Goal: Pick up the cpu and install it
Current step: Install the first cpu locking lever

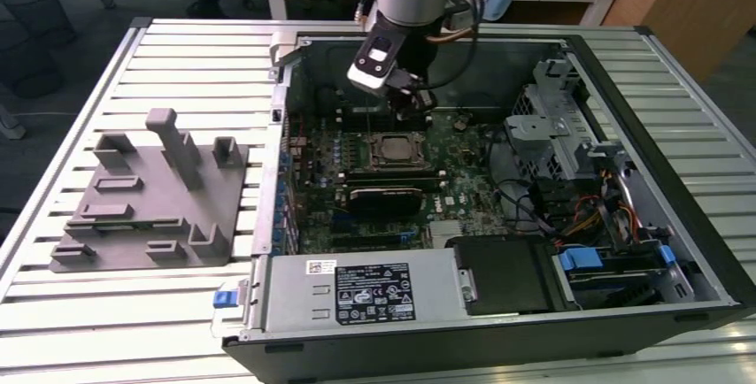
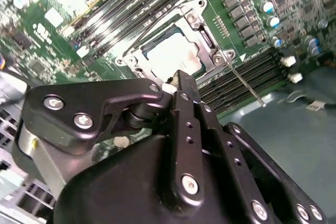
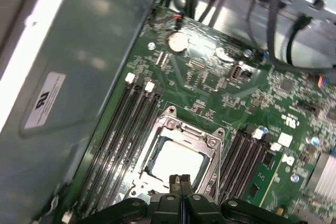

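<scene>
- Silvery-white metal is gleaming on the flat, square top of the cpu (image 3: 176, 161), with a thin darker rim running round it. You are seeing it lying flat inside the socket frame (image 3: 169, 120) on the motherboard (image 3: 210, 77), not in the claw's grasp.
- The socket frame is showing as bright stamped metal with screw heads at its corners. In the second wrist view a thin metal lever (image 2: 245, 83) is sticking out just beside it.
- Long, dark, ribbed memory slots (image 3: 118, 135) are flanking the socket on both sides of the glossy green board.
- The gripper (image 3: 182, 183) is hanging just above the cpu. Its matte black fingers are pressing together with no gap between them, and they are gripping nothing.
- In the exterior view, the grey and black walls of the open computer case (image 1: 697, 251) are enclosing the board, and a boxy metal power supply (image 1: 366, 291) is sitting at the near edge.
- A matte grey plastic fixture block (image 1: 142, 198), with upright posts, is resting on the ribbed metal table (image 1: 119, 313), well apart from the case on the exterior view's left.
</scene>
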Controlling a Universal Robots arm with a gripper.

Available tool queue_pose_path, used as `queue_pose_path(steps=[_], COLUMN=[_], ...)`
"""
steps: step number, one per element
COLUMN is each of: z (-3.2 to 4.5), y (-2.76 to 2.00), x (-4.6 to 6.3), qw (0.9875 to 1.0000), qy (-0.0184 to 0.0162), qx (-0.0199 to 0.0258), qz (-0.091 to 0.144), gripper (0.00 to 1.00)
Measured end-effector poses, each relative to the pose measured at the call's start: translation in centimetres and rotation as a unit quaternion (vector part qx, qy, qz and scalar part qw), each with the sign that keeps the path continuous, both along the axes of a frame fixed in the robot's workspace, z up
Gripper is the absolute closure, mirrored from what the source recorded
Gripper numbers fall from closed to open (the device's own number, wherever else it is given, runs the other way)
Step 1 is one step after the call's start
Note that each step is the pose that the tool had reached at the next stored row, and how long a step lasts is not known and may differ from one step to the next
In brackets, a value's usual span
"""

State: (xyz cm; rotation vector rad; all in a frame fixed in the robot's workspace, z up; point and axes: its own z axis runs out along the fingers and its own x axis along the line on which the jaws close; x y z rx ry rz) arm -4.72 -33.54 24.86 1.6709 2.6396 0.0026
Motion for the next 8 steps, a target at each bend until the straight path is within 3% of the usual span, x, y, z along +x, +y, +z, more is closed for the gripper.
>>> queue_pose_path(steps=[4,8], z=[0.0,-0.01], y=[0.0,0.0], x=[0.0,0.0], qw=[0.9994,0.9974], qy=[0.0,0.0], qx=[0.0,0.0], qz=[0.036,0.072], gripper=[0.89,0.89])
